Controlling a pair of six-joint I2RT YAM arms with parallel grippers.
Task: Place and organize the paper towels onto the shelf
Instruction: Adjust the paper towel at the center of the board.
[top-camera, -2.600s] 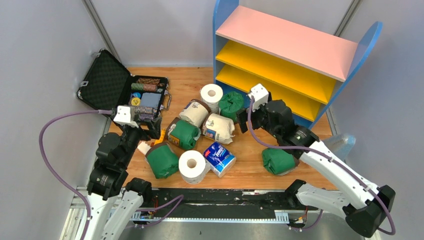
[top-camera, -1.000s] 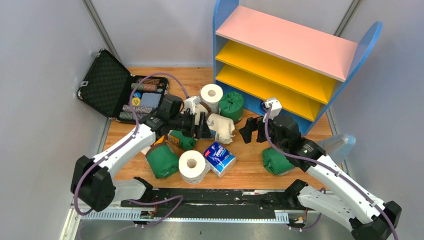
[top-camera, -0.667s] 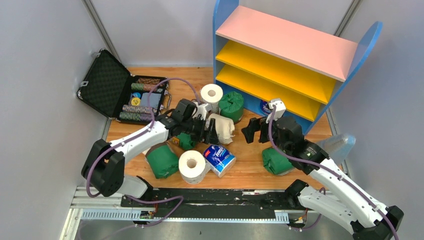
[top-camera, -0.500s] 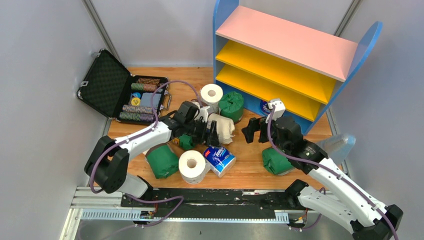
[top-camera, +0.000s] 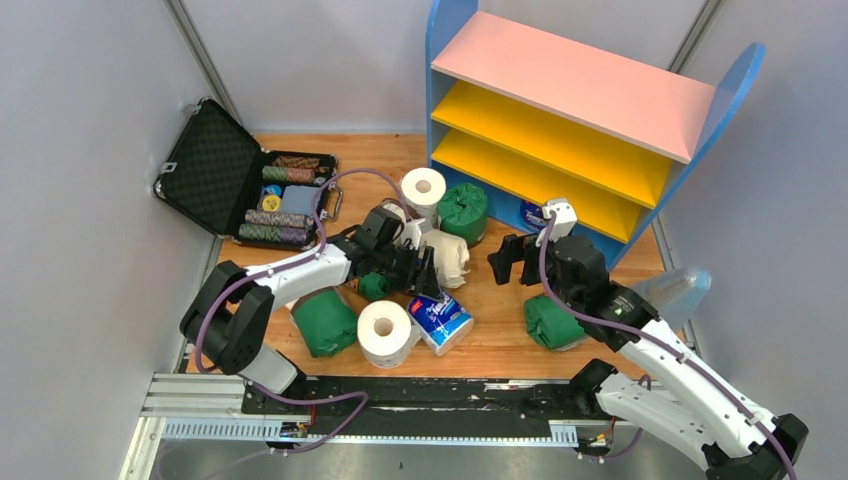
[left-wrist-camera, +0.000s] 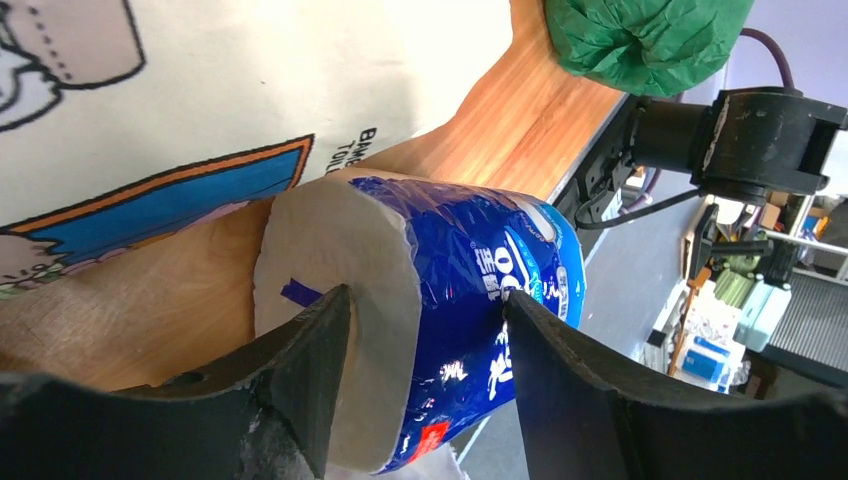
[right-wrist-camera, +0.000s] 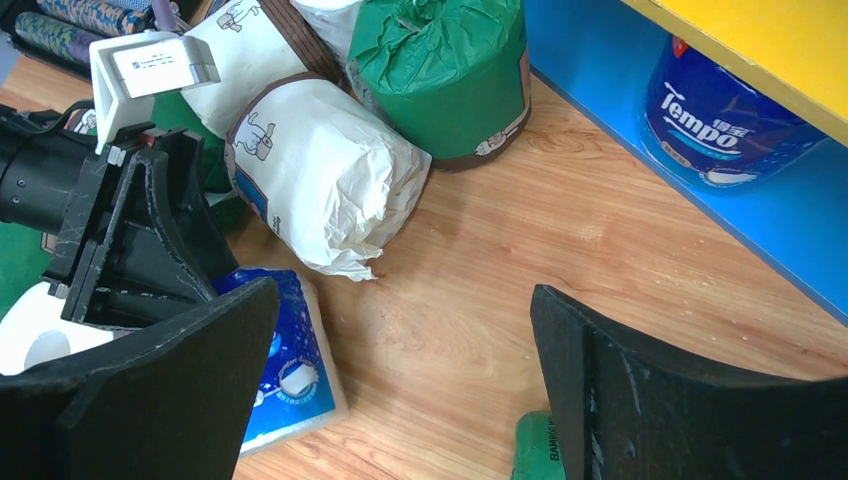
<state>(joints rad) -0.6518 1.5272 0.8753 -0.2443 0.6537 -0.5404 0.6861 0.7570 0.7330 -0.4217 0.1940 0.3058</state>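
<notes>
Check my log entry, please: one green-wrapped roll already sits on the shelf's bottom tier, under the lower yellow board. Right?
Not green. The roll on the shelf's bottom tier, under the lower yellow board, is blue-wrapped, labelled Tempo; the right wrist view shows it.

Four green-wrapped rolls are counted, though the fourth is mostly hidden and may be miscounted. Two cream-wrapped rolls with brown labels are seen, along with two bare white rolls and two blue-and-white wrapped rolls, which makes ten in all. One shelf with three boards and one open black case are also counted.
</notes>
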